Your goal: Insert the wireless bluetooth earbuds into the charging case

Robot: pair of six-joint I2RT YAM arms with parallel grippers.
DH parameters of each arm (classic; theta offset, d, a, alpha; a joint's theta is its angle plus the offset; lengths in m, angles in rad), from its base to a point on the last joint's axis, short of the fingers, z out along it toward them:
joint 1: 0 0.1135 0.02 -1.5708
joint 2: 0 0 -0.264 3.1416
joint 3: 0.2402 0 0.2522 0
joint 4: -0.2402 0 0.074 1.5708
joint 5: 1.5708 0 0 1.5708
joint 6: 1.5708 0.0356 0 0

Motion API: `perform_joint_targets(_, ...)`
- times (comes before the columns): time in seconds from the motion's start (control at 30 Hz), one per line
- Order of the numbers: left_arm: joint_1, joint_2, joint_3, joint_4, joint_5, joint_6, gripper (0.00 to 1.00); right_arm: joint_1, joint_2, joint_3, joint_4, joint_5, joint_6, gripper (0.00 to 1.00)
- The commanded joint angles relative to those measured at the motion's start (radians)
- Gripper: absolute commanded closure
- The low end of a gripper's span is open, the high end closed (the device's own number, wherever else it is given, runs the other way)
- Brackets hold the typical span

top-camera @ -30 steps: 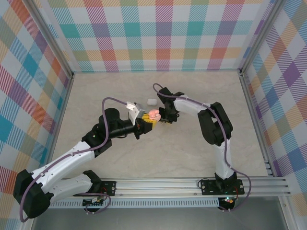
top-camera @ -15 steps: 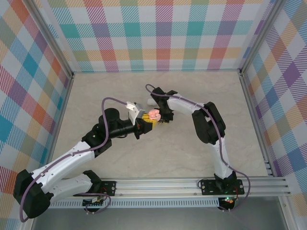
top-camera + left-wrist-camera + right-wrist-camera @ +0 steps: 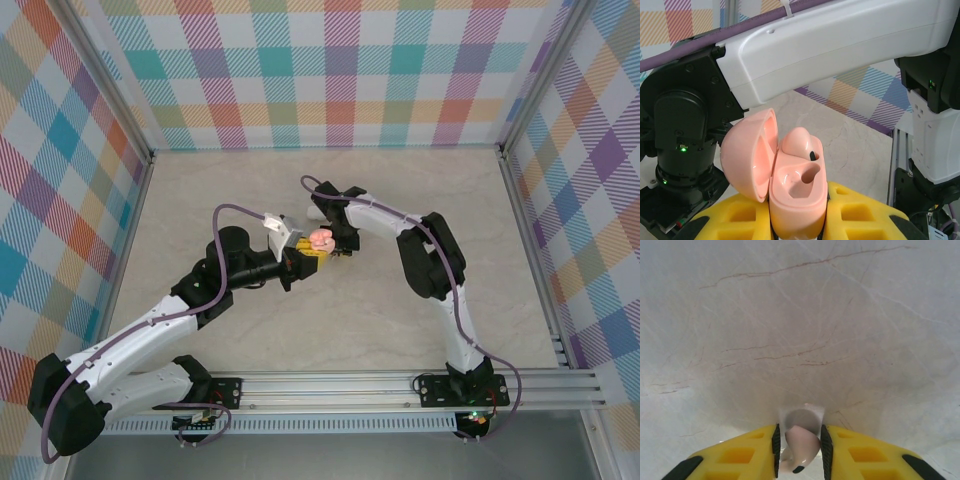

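Left end effector [image 3: 799, 222] is clamping the pink charging case [image 3: 797, 200] upright above the worktop's [image 3: 400, 330] middle, its lid [image 3: 752, 155] gaping open and one earbud [image 3: 797, 142] sitting inside. Right end effector [image 3: 799, 454] is pinching the second earbud [image 3: 802, 440], stem pointing wristward.

Both arms [image 3: 140, 340] have white shells, black joints, purple cables [image 3: 232, 207] and yellow tool fingers [image 3: 735, 455].

Robot test cell, laboratory type. Marble-look tabletop [image 3: 230, 190] boxed in by plaid-printed panels [image 3: 340, 70] on aluminium frame posts [image 3: 105, 80]; slotted base rail [image 3: 340, 385] at near edge carries left arm [image 3: 150, 335] and right arm [image 3: 440, 260].
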Motion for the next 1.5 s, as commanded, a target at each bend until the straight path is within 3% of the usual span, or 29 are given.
perform_joint_targets(0.0, -0.015, -0.018, -0.009, 0.03, 0.003, -0.006, 0.98, 0.007, 0.054, 0.01, -0.011, 0.026, 0.016, 0.71)
perform_joint_targets(0.4, -0.015, -0.035, -0.023, 0.019, -0.031, -0.016, 0.97, -0.013, -0.002, -0.088, 0.067, 0.023, -0.054, 0.8)
perform_joint_targets(0.97, -0.007, 0.094, -0.022, 0.003, -0.173, -0.102, 0.95, -0.211, -0.383, -0.605, 0.496, -0.246, -0.122, 0.8)
perform_joint_targets(1.47, -0.007, 0.292, -0.054, 0.071, -0.195, -0.084, 0.95, -0.236, -0.666, -0.756, 0.522, -0.301, -0.163, 0.79)
